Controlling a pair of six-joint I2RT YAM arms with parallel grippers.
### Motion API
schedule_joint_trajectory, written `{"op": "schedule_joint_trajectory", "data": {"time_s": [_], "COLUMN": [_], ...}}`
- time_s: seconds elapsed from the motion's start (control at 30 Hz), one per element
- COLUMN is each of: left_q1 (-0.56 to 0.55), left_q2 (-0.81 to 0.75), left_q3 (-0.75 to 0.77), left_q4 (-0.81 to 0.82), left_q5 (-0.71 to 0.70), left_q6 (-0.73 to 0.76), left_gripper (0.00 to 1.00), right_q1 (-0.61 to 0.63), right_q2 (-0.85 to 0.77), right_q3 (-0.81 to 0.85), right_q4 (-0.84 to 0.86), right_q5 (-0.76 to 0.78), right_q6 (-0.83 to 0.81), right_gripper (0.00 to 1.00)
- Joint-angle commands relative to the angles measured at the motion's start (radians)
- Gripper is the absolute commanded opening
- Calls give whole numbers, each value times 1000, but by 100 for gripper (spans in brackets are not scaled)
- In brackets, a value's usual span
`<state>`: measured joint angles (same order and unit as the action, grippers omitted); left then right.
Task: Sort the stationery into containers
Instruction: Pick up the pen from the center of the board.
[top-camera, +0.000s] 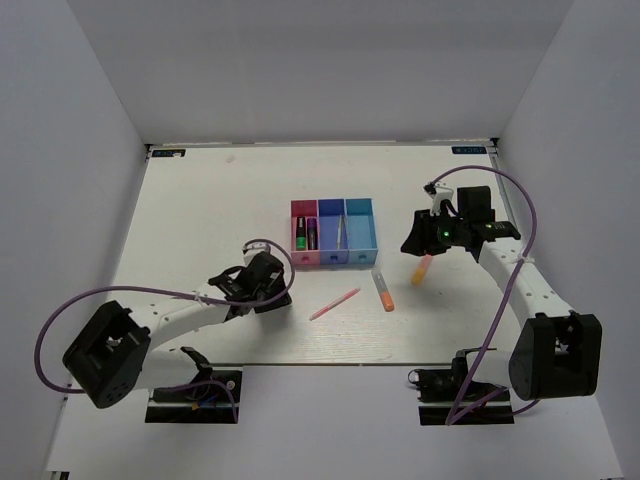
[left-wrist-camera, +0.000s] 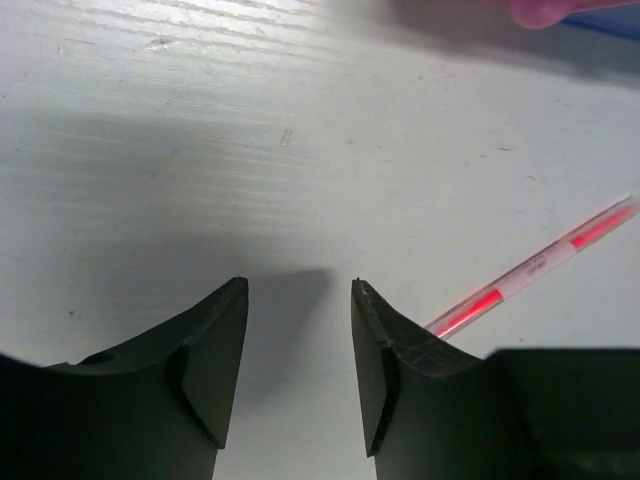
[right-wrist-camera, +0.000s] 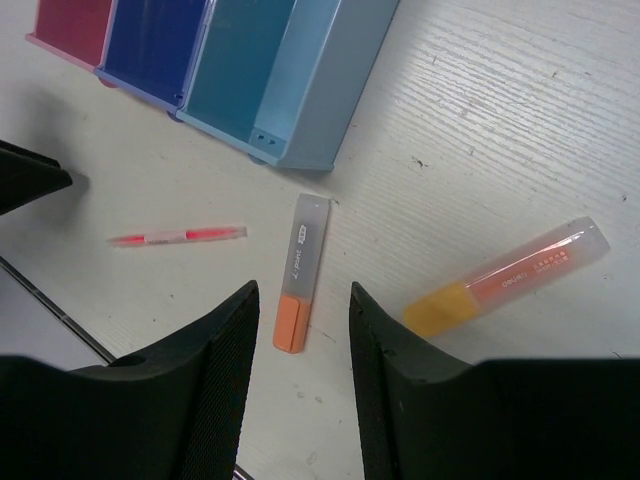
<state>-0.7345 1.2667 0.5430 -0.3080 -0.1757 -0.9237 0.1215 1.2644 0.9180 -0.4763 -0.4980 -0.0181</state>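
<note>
The three joined bins (top-camera: 361, 250) stand mid-table: pink, blue-purple, light blue. The pink bin holds a green highlighter (top-camera: 299, 233) and a purple marker (top-camera: 312, 234); a thin stick (top-camera: 341, 232) lies in the blue-purple one. A pink stick (top-camera: 334, 304) and an orange-grey marker (top-camera: 383, 290) lie in front of the bins. An orange-yellow marker (top-camera: 422, 269) lies to their right. My left gripper (left-wrist-camera: 299, 290) is open and empty, left of the pink stick (left-wrist-camera: 540, 268). My right gripper (right-wrist-camera: 303, 292) is open and empty, above the orange-grey marker (right-wrist-camera: 301, 272), with the orange-yellow marker (right-wrist-camera: 510, 276) beside it.
White walls close in the table (top-camera: 200, 210) on three sides. The purple cables (top-camera: 170, 292) loop off both arms. The light blue bin (right-wrist-camera: 280, 80) shows at the top of the right wrist view.
</note>
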Motion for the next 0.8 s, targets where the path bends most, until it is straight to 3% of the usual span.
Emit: {"op": "schedule_joint_trajectory", "data": {"time_s": [0.0, 0.07, 0.3, 0.53, 0.77], "left_q1": [-32, -75, -250, -373, -470], "left_q2": [-64, -55, 58, 143, 243], "left_q3": [20, 46, 161, 250, 305], "left_q4": [-37, -10, 29, 41, 23], "left_q5": [-39, 5, 65, 114, 71], "left_q6": [132, 199, 518, 640, 695], "left_gripper": [57, 68, 71, 77, 78], "right_q1": [-6, -8, -8, -16, -26], "right_q2": [-22, -20, -17, -19, -13], "right_q3": [-2, -4, 7, 10, 12], "right_q4": [-4, -8, -19, -22, -25], "right_q5": [-25, -28, -33, -33, -40], "right_q6": [4, 1, -8, -14, -14], "right_gripper": [44, 44, 46, 47, 47]}}
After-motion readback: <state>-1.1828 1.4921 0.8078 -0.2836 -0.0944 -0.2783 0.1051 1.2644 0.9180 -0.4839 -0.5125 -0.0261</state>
